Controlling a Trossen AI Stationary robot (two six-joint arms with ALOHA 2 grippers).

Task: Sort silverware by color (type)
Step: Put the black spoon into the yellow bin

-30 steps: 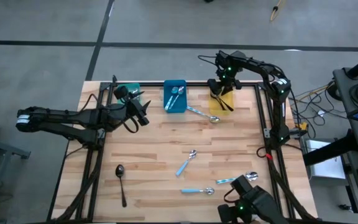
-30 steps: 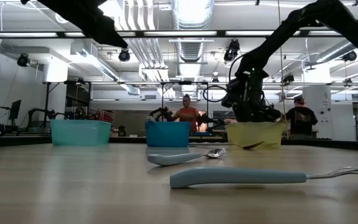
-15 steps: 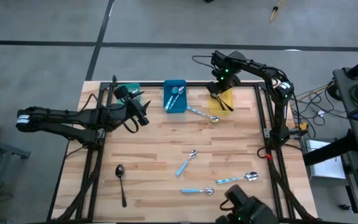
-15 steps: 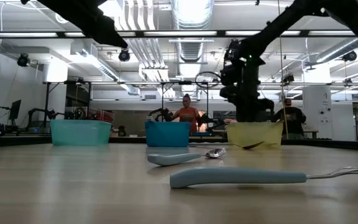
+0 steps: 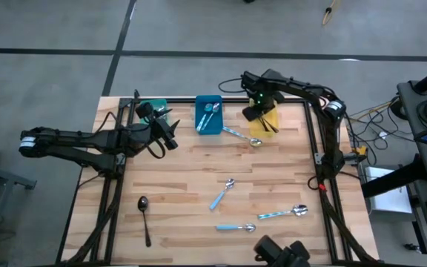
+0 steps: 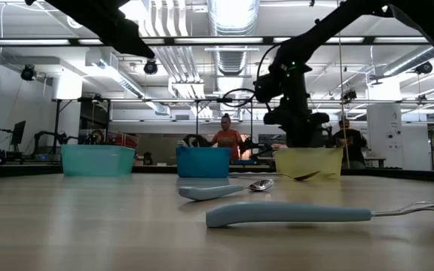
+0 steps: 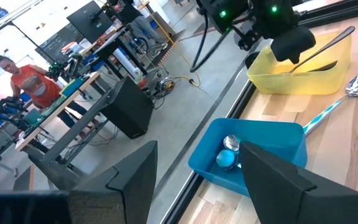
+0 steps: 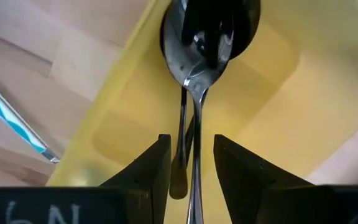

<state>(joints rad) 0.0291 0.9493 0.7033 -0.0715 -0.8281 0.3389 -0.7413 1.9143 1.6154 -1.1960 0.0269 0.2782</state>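
The right end effector [image 5: 254, 111] hovers over the yellow bin [image 5: 267, 121], fingers parted and empty, dark spoons [image 8: 197, 37] lying inside. Best to lift clear before swinging toward the remaining spoons [image 5: 221, 195] mid-surface. The left end effector [image 5: 170, 133] waits open.

Scattered spoons mid-table [image 5: 199, 167]; 3 bins [image 5: 208, 115] crowd far edge

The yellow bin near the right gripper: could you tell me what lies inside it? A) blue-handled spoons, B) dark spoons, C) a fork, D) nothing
B: the right wrist view shows dark spoons lying in the yellow bin, and the high view shows dark handles there too.
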